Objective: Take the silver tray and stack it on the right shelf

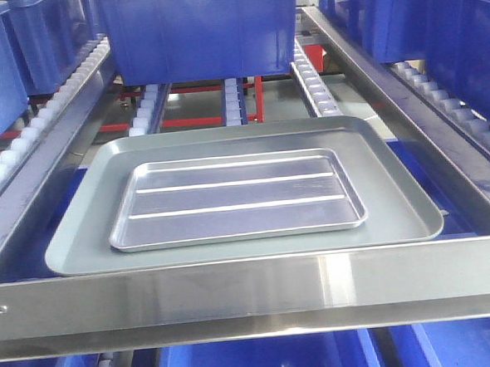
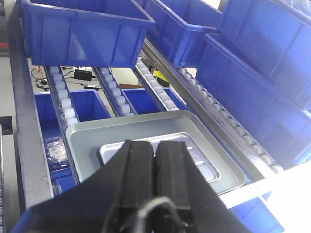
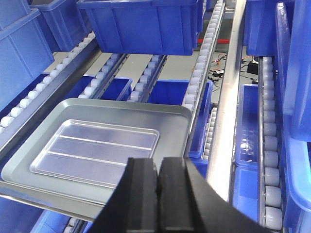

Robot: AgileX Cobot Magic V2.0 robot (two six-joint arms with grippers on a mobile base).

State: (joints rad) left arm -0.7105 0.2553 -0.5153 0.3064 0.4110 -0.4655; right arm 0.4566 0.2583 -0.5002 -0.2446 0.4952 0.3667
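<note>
The silver tray [image 1: 238, 200] is shiny, with two long ridges across its floor. It lies flat inside a larger matte grey tray [image 1: 396, 199] on the right shelf, just behind that lane's brushed-steel front bar [image 1: 252, 291]. In the left wrist view my left gripper [image 2: 155, 144] is shut and empty in front of the silver tray [image 2: 201, 162], apart from it. My right gripper [image 3: 157, 162] is also shut and empty, in front of the grey tray [image 3: 170, 121] and right of the silver tray [image 3: 95, 150]. Neither gripper shows in the front view.
A blue bin [image 1: 194, 28] sits further up the same lane on the white rollers [image 1: 145, 110]. More blue bins [image 1: 435, 22] fill the lanes on both sides and the level below [image 3: 255, 121]. Steel side rails [image 1: 371, 68] bound the lane.
</note>
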